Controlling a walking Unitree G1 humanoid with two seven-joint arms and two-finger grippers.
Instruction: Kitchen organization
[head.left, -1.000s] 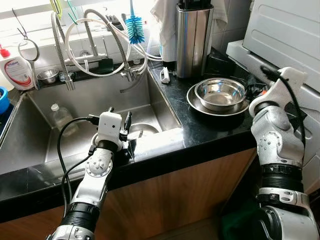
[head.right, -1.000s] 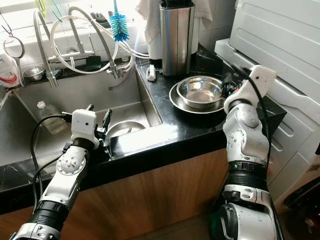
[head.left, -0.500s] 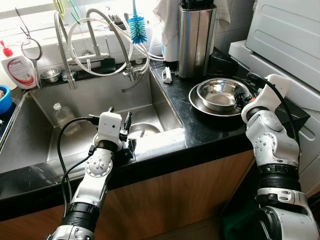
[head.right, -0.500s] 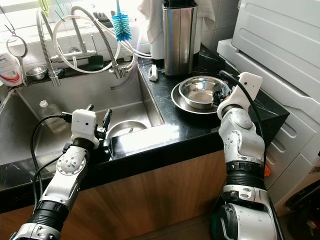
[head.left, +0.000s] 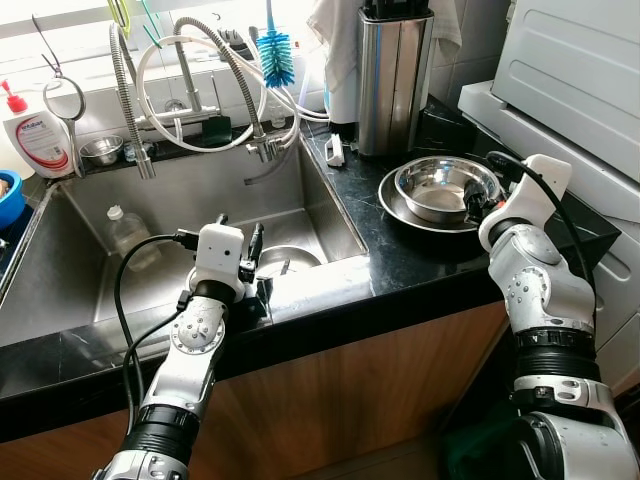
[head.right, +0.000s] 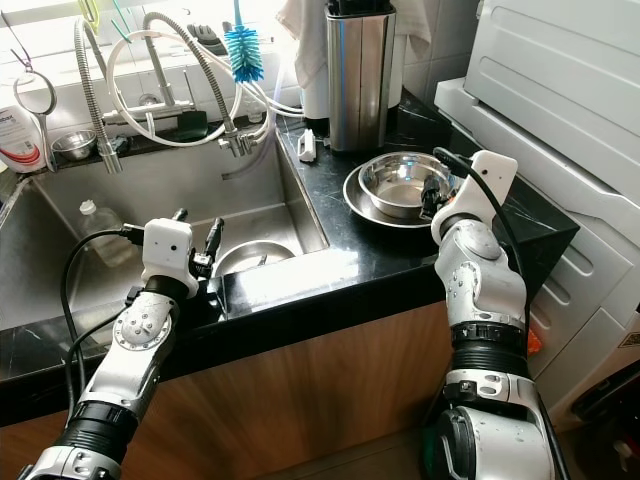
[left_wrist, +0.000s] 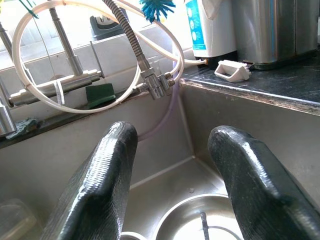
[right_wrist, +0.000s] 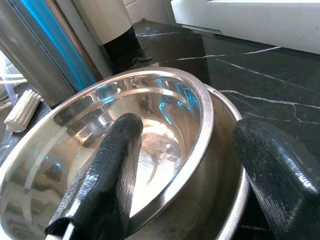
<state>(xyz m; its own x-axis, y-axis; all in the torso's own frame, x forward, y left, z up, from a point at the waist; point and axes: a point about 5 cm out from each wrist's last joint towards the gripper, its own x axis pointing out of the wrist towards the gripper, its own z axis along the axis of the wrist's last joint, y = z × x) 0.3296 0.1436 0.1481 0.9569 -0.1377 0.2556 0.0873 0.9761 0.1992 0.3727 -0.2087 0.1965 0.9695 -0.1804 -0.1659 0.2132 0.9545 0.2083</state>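
— Reporting on right gripper (right_wrist: 185, 165): fingers spread, straddling the rim of the steel bowl (head.left: 443, 187), one finger (right_wrist: 107, 175) inside, the other outside. Bowl nested in a wider steel dish (head.left: 400, 209) on the black counter (head.left: 400, 262), beside the steel canister (head.left: 393, 75).

— And the left?

— Left gripper (left_wrist: 175, 187) parted, grasping nothing, poised over the sink (head.left: 170, 190). Below it, another steel bowl (head.left: 285, 260), partly hidden by the fingers. Plastic bottle (head.left: 125, 235) standing in the basin, hard to make out.
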